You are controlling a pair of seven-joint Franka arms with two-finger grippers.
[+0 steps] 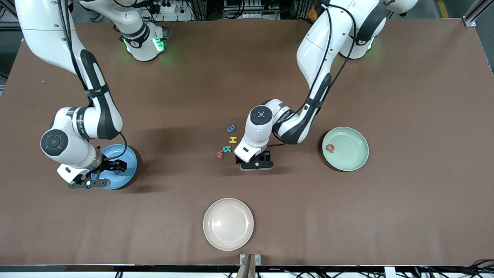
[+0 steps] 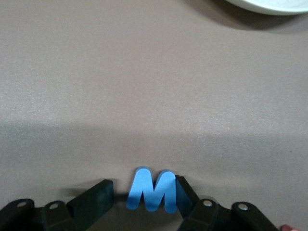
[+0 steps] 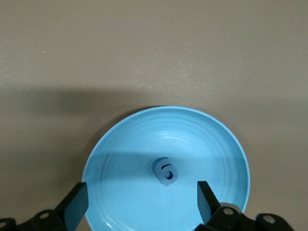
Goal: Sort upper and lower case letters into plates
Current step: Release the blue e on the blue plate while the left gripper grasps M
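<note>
The left gripper (image 1: 257,161) is low at the table just beside a small cluster of letters: a blue letter (image 1: 231,128), a yellow H (image 1: 232,139), a teal letter (image 1: 227,148) and a salmon-red letter (image 1: 220,155). The right gripper (image 1: 101,173) hangs over the blue plate (image 1: 130,164). A salmon-red letter (image 1: 330,147) lies in the mint green plate (image 1: 353,152). A cream-white plate (image 1: 228,224) sits nearest the camera.

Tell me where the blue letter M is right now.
The blue letter M sits on the table between the fingers of the left end effector, beside the cluster of loose letters mid-table, between the blue plate and green plate.
</note>
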